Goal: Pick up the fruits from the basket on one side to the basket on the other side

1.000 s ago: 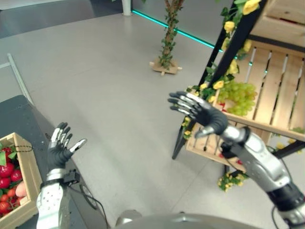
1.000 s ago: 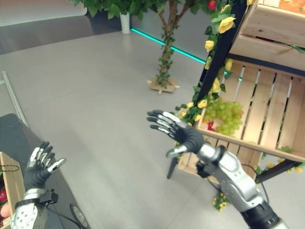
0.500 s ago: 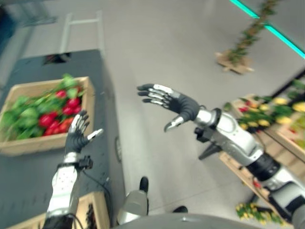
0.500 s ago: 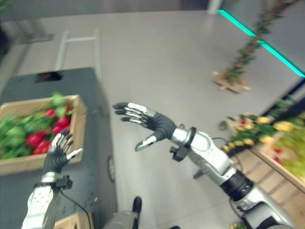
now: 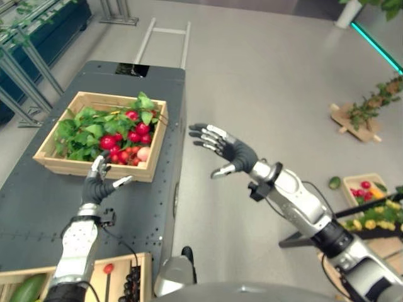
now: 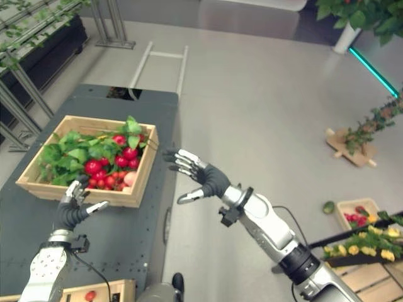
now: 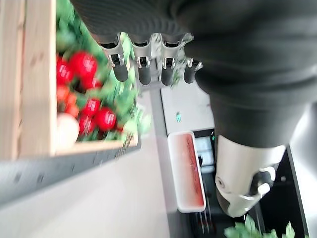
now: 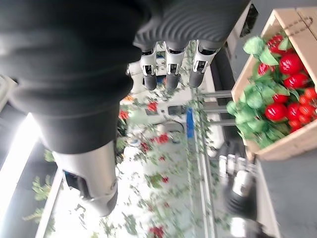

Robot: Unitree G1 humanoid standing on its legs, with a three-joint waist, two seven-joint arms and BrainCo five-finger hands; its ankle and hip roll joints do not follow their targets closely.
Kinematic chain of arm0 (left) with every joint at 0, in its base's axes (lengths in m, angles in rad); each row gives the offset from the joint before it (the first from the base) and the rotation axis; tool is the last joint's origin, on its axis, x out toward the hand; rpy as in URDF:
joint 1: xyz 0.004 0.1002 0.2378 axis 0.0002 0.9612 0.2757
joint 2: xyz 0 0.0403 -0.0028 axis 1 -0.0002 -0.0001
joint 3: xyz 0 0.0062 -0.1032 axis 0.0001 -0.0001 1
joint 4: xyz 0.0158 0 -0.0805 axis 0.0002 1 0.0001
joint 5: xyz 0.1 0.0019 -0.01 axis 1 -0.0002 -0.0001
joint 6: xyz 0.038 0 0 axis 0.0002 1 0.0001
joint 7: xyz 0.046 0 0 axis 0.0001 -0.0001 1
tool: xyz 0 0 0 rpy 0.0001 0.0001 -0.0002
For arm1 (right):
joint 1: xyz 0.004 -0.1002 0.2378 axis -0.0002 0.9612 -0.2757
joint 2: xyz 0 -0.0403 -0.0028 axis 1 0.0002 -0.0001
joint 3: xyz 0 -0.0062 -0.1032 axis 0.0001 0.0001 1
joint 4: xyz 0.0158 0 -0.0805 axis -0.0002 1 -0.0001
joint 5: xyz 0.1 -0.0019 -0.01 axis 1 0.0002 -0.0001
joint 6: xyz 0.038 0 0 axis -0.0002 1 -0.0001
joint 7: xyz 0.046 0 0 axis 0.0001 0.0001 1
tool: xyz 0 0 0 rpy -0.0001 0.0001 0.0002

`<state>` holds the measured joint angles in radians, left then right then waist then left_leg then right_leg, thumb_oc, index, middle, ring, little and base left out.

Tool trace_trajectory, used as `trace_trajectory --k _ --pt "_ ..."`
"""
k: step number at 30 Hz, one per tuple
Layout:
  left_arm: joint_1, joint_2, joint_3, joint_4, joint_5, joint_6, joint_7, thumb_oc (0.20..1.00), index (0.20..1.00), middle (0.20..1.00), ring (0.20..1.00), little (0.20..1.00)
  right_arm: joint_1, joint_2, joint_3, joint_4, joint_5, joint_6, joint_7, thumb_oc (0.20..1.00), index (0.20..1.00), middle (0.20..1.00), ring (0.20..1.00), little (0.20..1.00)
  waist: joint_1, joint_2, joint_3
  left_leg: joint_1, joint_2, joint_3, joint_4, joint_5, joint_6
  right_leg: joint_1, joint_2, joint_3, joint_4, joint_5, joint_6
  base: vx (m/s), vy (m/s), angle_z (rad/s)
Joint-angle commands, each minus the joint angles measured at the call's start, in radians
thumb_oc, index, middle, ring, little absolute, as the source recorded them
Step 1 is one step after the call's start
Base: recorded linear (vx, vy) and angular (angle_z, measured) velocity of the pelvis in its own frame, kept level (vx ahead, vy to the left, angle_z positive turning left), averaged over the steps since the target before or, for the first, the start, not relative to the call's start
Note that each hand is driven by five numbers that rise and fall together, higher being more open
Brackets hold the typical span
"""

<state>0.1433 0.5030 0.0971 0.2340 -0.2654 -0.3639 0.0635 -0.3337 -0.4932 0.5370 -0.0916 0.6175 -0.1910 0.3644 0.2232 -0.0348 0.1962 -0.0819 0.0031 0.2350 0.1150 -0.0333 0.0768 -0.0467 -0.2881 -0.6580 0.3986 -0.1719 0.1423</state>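
Many red fruits (image 5: 129,141) lie among green leaves in the pale wooden slatted basket (image 5: 63,165) on the dark grey table (image 5: 38,207). Just beside the basket's near wall, the left hand (image 5: 99,184) is raised with fingers spread and empty. Off the table's edge over the grey floor (image 5: 264,82), the right hand (image 5: 230,151) is likewise splayed, holding nothing.

Even, bright overhead light fills both eye views, with soft pale sheen on the grey floor (image 5: 264,69) and faint shadows. The wrist views show close fingers soft-edged, and a white glare patch beside the right hand (image 8: 74,64).
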Motion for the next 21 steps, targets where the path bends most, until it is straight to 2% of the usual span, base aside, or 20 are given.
trace_trajectory --k 1,2,3,4,5,6,8,11,13,14,16,17,18,19,20,21 --pt "-0.04 0.038 -0.022 -0.043 0.011 -0.078 0.008 1.0 1.0 1.0 1.0 1.0 0.014 -0.04 -0.062 -0.025 0.007 -0.059 0.017 1.0 1.0 1.0 1.0 1.0 0.002 0.003 -0.049 -0.026 -0.032 -0.109 -0.008 -0.014 -0.097 -0.061 0.035 0.212 -0.193 0.107 0.008 0.03 -0.086 1.28" --pt "-0.04 0.038 -0.022 -0.043 0.011 -0.078 0.008 1.0 1.0 1.0 1.0 1.0 0.015 -0.04 -0.062 -0.025 0.007 -0.059 0.017 1.0 1.0 1.0 1.0 1.0 0.002 0.002 -0.05 -0.027 -0.032 -0.109 -0.008 -0.014 -0.097 -0.062 0.036 0.212 -0.193 0.108 0.008 0.16 -0.202 1.81" --pt "-0.057 0.028 -0.039 -0.032 -0.023 -0.079 -0.009 1.0 1.0 1.0 1.0 1.0 0.05 -0.067 -0.088 -0.032 0.01 -0.052 0.016 1.0 1.0 1.0 1.0 1.0 -0.021 0.003 -0.046 -0.038 -0.053 -0.204 0.002 -0.014 -0.105 -0.057 0.043 0.405 -0.23 0.118 0.027 0.09 -0.221 1.39" --pt "-0.057 0.02 -0.041 -0.036 -0.03 -0.08 -0.016 1.0 1.0 1.0 1.0 1.0 0.059 -0.067 -0.096 -0.032 0.012 -0.052 0.018 1.0 1.0 1.0 1.0 1.0 -0.017 0.001 -0.049 -0.047 -0.059 -0.233 -0.002 -0.009 -0.106 -0.054 0.039 0.42 -0.244 0.131 0.027 0.12 -0.321 1.88" --pt "-0.055 0.011 -0.039 -0.038 -0.033 -0.079 -0.022 1.0 1.0 1.0 1.0 1.0 0.065 -0.071 -0.1 -0.033 0.014 -0.051 0.022 1.0 1.0 1.0 1.0 1.0 -0.015 -0.004 -0.051 -0.054 -0.064 -0.263 -0.003 -0.006 -0.113 -0.04 0.035 0.405 -0.272 0.141 0.029 0.03 -0.168 1.57" --pt "-0.055 0.011 -0.039 -0.038 -0.033 -0.079 -0.022 1.0 1.0 1.0 1.0 1.0 0.065 -0.071 -0.1 -0.033 0.014 -0.051 0.022 1.0 1.0 1.0 1.0 1.0 -0.016 -0.004 -0.051 -0.054 -0.064 -0.264 -0.003 -0.006 -0.113 -0.039 0.035 0.404 -0.273 0.141 0.029 0.1 -0.32 1.56" --pt "-0.05 -0.023 -0.033 -0.044 -0.053 -0.076 -0.035 1.0 1.0 1.0 1.0 1.0 0.052 -0.066 -0.1 -0.022 0.021 -0.039 0.028 1.0 1.0 1.0 1.0 1.0 0.009 -0.009 -0.05 -0.063 -0.049 -0.329 -0.008 0.005 -0.141 -0.019 0.035 0.35 -0.287 0.139 0.021 0.12 -0.415 1.11" --pt "-0.043 -0.036 -0.024 -0.04 -0.077 -0.071 -0.037 1.0 1.0 1.0 1.0 1.0 -0.015 -0.077 -0.066 -0.004 0.016 -0.032 0.033 1.0 1.0 1.0 1.0 1.0 0.038 -0.002 -0.033 -0.073 0.019 -0.371 -0.027 0.043 -0.2 0.008 0.083 0.277 -0.326 0.128 0.005 0.03 -0.47 0.76" --pt "-0.042 -0.042 -0.032 -0.052 -0.086 -0.067 -0.044 1.0 1.0 1.0 1.0 1.0 -0.083 -0.099 -0.033 -0.003 0.045 -0.026 0.037 1.0 1.0 1.0 1.0 1.0 0.053 0.009 -0.027 -0.086 0.089 -0.373 -0.059 0.098 -0.243 0.029 0.131 0.226 -0.374 0.126 -0.008 -0.02 -0.47 0.42" --pt "-0.046 -0.046 -0.044 -0.051 -0.096 -0.066 -0.048 1.0 1.0 1.0 1.0 1.0 -0.123 -0.117 -0.01 0.005 0.044 -0.028 0.037 1.0 1.0 1.0 1.0 1.0 0.058 0.018 -0.025 -0.098 0.13 -0.361 -0.082 0.138 -0.265 0.039 0.153 0.202 -0.403 0.124 -0.011 -0.06 -0.382 0.55" --pt "-0.052 -0.063 -0.065 -0.042 -0.099 -0.064 -0.051 1.0 1.0 1.0 1.0 1.0 -0.165 -0.141 0.011 0.023 0.043 -0.029 0.028 1.0 1.0 1.0 1.0 1.0 0.052 0.029 -0.028 -0.116 0.172 -0.304 -0.106 0.181 -0.283 0.059 0.175 0.172 -0.45 0.123 -0.016 -0.07 -0.264 0.62" --pt "-0.057 -0.069 -0.074 -0.035 -0.099 -0.062 -0.048 1.0 1.0 1.0 1.0 1.0 -0.186 -0.156 0.024 0.029 0.047 -0.031 0.026 1.0 1.0 1.0 1.0 1.0 0.046 0.031 -0.032 -0.13 0.189 -0.251 -0.117 0.214 -0.288 0.066 0.185 0.15 -0.473 0.13 -0.022 -0.06 -0.218 0.51" --pt "-0.06 -0.073 -0.081 -0.023 -0.104 -0.06 -0.049 1.0 1.0 1.0 1.0 1.0 -0.189 -0.164 0.031 0.038 0.046 -0.033 0.021 1.0 1.0 1.0 1.0 1.0 0.041 0.032 -0.032 -0.14 0.217 -0.17 -0.122 0.245 -0.294 0.072 0.183 0.123 -0.485 0.127 -0.019 -0.04 -0.139 0.56" --pt "-0.06 -0.073 -0.081 -0.022 -0.104 -0.06 -0.05 1.0 1.0 1.0 1.0 1.0 -0.189 -0.164 0.031 0.038 0.046 -0.033 0.021 1.0 1.0 1.0 1.0 1.0 0.041 0.032 -0.031 -0.139 0.217 -0.169 -0.123 0.246 -0.295 0.072 0.184 0.124 -0.485 0.127 -0.019 -0.06 -0.207 0.77" --pt "-0.047 -0.084 -0.081 -0.023 -0.123 -0.053 -0.063 1.0 1.0 1.0 1.0 1.0 -0.198 -0.165 0.041 0.06 0.043 -0.038 0.012 1.0 1.0 1.0 1.0 1.0 0.038 0.026 -0.044 -0.128 0.257 -0.015 -0.085 0.225 -0.293 0.069 0.156 0.071 -0.486 0.119 -0.011 -0.09 -0.214 0.75" --pt "-0.042 -0.084 -0.08 -0.026 -0.123 -0.054 -0.068 1.0 1.0 1.0 1.0 1.0 -0.204 -0.169 0.044 0.061 0.037 -0.039 0.013 1.0 1.0 1.0 1.0 1.0 0.04 0.024 -0.049 -0.118 0.258 0.021 -0.065 0.209 -0.289 0.064 0.145 0.049 -0.486 0.126 -0.014 -0.16 -0.284 0.71"
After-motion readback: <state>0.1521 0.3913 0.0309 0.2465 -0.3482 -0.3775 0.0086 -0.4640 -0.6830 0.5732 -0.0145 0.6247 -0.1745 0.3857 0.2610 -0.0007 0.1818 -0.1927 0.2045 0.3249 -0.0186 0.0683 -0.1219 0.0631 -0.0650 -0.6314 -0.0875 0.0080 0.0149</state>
